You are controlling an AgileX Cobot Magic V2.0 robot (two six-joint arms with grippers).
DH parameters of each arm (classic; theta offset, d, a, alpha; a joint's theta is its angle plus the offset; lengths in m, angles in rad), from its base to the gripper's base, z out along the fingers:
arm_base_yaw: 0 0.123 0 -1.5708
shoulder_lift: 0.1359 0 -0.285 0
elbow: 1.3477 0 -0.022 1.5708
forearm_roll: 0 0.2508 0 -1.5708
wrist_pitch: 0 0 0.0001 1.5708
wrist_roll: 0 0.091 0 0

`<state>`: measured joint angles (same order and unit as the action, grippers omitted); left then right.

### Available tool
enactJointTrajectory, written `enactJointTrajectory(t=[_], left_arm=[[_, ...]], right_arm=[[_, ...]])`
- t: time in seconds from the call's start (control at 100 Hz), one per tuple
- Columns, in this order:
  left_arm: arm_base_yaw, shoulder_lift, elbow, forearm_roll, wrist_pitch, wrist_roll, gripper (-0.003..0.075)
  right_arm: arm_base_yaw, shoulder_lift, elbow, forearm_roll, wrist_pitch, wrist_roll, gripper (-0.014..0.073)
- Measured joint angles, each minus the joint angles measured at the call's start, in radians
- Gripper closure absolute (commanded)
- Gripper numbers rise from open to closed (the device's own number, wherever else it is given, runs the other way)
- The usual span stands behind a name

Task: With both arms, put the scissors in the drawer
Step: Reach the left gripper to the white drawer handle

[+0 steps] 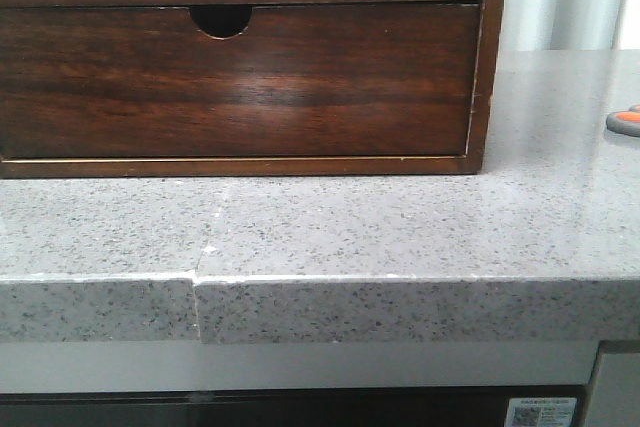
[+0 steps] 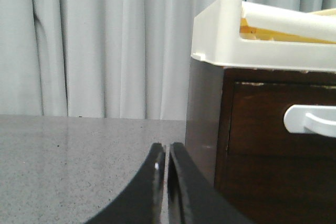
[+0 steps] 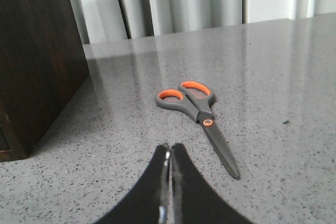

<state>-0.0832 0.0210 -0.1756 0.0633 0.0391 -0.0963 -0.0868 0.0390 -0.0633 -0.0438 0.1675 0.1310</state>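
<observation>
The scissors [image 3: 197, 114] lie flat on the grey speckled countertop [image 3: 273, 77], blades shut. In the rt wrist view their long axis runs diagonally, orange-lined handle loops at the far end twd the curtain [image 3: 178, 1], blade tip at the near end. They sit just beyond the right gripper [image 3: 170, 153] and a bit off to one side, not touching it; blade tip is near the fingertips. Rt gripper's jaws are pressed together w/ only a hairline slit, holding nothing. In the front view only a sliver of the scissors [image 1: 625, 121] shows at the rt edge, well apart from the wooden chest [image 1: 480, 67], on the counter to its right.

Left gripper [image 2: 167, 153] is likewise closed w/ a thin slit, empty, hovering over the counter just beside the chest's [image 2: 202, 119] side wall.

Containers: the chest's lower drawer front [image 1: 240, 82], the one w/ a half-round finger notch [image 1: 221, 19], is flush and closed; contents can't be seen. In the left wrist view a dark drawer front w/ a white handle [image 2: 310, 119] also looks shut. A white tray [image 2: 226, 35] sits on top of the chest, w/ something yellowish and a white piece inside; can't tell what.
</observation>
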Motion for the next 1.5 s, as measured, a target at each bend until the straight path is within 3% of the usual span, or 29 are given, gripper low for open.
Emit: enactJointTrajectory(t=[0.3,0.51,0.7,1.03,1.25,1.5], left_arm=[[0.000,0.151,-0.117,0.011,0.007,0.000,0.0730],[0.000,0.237,-0.117,0.021,-0.008,0.000,0.0450],[0.000,0.300,-0.124,0.007,-0.116,0.000,0.0445],[-0.181,0.492,-0.222,0.315,-0.132,0.000,0.0445],[-0.339,0.659,-0.298,0.655,-0.146,0.000,0.0445],[-0.429,0.843,-0.400,0.888,-0.168,0.000,0.0445]], right_arm=[[0.000,0.141,-0.162,0.052,0.102,0.000,0.0656],[0.021,0.141,-0.169,0.071,0.102,0.000,0.0656],[0.023,0.141,-0.157,0.072,0.102,0.000,0.0656],[0.023,0.141,-0.157,0.075,0.102,0.000,0.0656],[0.023,0.141,-0.157,0.075,0.102,0.000,0.0656],[0.023,0.141,-0.157,0.075,0.102,0.000,0.0656]])
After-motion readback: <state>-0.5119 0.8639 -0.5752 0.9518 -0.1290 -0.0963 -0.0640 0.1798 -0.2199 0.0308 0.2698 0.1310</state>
